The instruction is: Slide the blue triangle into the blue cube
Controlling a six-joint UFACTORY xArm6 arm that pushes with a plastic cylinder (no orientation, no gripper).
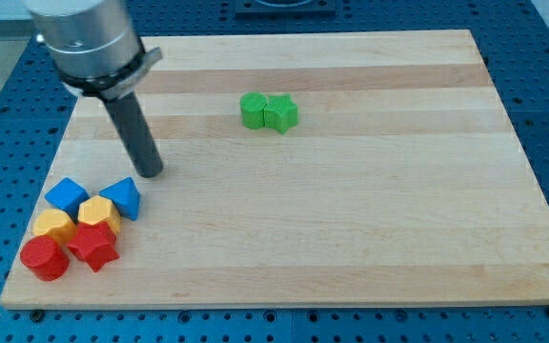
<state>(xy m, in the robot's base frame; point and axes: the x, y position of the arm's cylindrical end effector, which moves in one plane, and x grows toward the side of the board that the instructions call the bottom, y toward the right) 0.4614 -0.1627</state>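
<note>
The blue triangle [123, 198] lies at the view's lower left, in a cluster of blocks. The blue cube [66, 196] lies just to its left, with the top of a yellow block between their lower edges. My tip [151, 172] rests on the board just above and to the right of the blue triangle, a small gap away from it.
Two yellow blocks [98, 213] [53, 226], a red star-like block [93, 245] and a red cylinder [44, 257] sit under the blue ones. Two green blocks [254, 110] [280, 112] touch each other at the upper middle. The wooden board [351, 210] ends near the cluster on the left.
</note>
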